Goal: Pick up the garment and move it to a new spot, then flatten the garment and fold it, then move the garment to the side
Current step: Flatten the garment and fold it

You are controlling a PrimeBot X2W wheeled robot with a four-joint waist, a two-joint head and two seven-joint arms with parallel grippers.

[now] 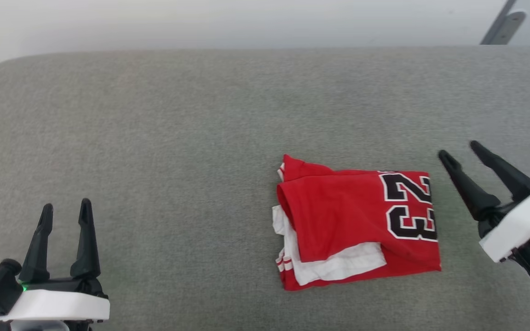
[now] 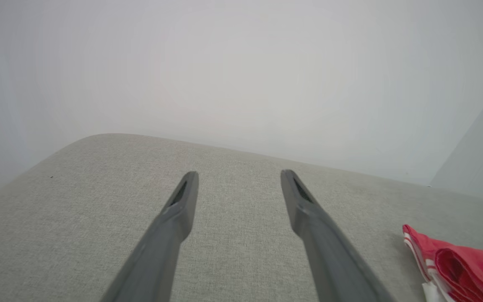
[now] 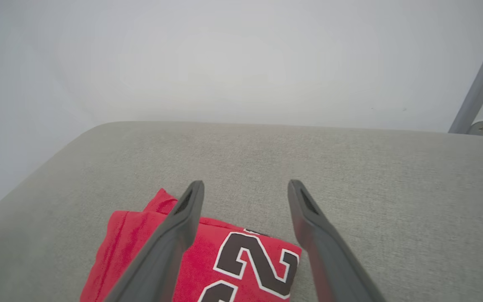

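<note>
Folded red cotton jersey (image 1: 357,220), white sleeves, on grey fabric surface (image 1: 154,138). Fingers spread, empty: left gripper (image 1: 66,205), right gripper (image 1: 460,151). Risk: single-layer pinch unfolds stack.

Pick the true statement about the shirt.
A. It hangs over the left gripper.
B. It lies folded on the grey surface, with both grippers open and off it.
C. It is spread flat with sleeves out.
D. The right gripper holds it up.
B: the shirt lies folded on the grey surface, the right gripper open beside it, the left gripper open far off.
</note>
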